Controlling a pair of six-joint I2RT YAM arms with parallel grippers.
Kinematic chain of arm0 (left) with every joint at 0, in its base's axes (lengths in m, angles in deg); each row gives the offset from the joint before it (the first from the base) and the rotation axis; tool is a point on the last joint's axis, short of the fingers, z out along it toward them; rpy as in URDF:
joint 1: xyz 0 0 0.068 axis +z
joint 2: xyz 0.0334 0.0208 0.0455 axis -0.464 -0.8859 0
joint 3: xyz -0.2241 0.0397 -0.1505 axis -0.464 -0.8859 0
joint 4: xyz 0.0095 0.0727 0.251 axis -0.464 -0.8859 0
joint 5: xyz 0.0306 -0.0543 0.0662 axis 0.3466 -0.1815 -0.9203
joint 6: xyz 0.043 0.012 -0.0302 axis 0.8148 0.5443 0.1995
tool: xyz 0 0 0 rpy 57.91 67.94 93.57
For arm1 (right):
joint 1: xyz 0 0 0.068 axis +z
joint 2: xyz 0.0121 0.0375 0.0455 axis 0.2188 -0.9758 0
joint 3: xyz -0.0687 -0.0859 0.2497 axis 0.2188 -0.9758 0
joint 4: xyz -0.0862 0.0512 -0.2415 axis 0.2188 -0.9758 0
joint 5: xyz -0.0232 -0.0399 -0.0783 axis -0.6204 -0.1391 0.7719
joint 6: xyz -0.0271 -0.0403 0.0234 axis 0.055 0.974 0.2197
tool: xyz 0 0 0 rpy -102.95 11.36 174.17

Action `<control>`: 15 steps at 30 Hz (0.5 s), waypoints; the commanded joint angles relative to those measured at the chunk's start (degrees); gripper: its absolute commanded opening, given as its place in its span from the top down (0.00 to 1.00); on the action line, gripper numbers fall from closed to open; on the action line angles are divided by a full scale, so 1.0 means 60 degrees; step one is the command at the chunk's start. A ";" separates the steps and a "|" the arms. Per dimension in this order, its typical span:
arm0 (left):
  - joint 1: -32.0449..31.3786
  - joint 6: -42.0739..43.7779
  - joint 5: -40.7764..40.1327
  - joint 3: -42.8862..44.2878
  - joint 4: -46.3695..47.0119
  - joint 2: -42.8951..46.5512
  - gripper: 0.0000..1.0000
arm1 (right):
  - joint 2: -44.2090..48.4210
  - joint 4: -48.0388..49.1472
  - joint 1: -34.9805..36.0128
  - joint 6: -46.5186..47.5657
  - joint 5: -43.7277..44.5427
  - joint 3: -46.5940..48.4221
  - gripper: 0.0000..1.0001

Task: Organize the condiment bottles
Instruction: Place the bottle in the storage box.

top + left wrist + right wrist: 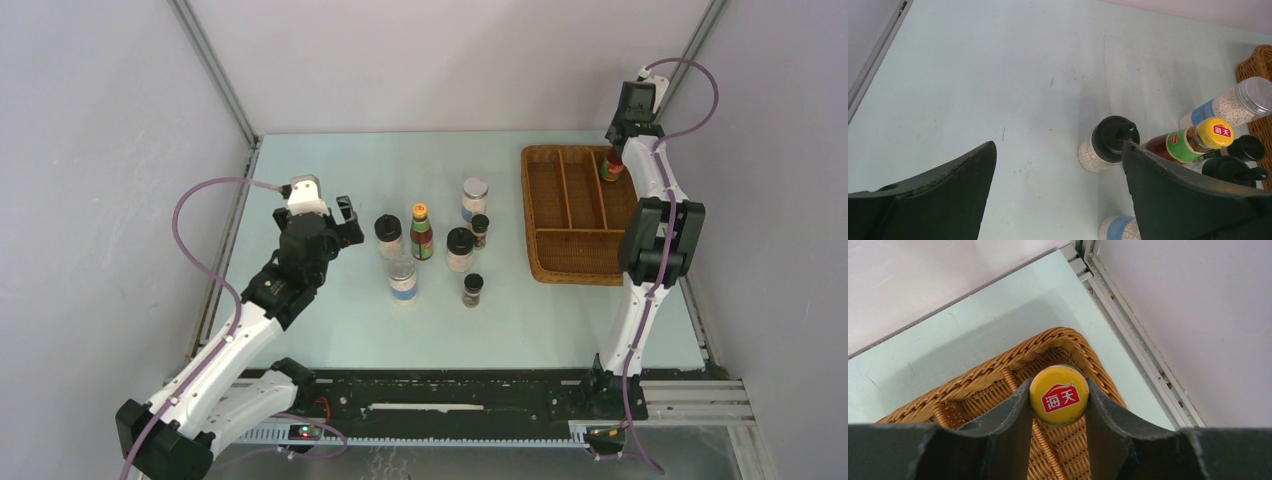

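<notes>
My right gripper [613, 150] is shut on the yellow cap of a red sauce bottle [612, 166], held upright in the far right corner of the wicker tray [560, 265]. The right wrist view shows the cap [1059, 396] pinched between both fingers [1013, 415]. On the table stand a second red sauce bottle [421, 233], two black-lidded white jars [388, 236] [460, 248], two silver-lidded blue-label jars [475, 198] [403, 278] and two tiny dark jars [480, 230] [472, 289]. My left gripper [345, 222] is open and empty, just left of the nearer black-lidded jar [1108, 144].
The tray [998, 365] has long dividers and sits at the right, near the side rail [1138, 350]. The left wrist view shows the tray's edge [1255, 65] behind the bottle cluster. Grey walls close the table on three sides.
</notes>
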 commanded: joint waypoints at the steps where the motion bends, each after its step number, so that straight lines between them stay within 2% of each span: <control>1: -0.0045 0.0132 -0.0010 -0.0128 0.0254 0.0017 0.00 | 0.0066 0.0945 0.0009 0.0078 0.0284 0.0383 1.00; 12: -0.0045 0.0146 0.0091 -0.0128 0.0230 0.0015 0.00 | 0.0257 0.1018 0.0024 -0.0046 0.0531 -0.0173 1.00; 15: -0.0045 0.0133 0.0104 -0.0142 0.0211 0.0057 0.00 | 0.0295 0.0950 0.0024 -0.0156 0.0561 -0.0251 0.91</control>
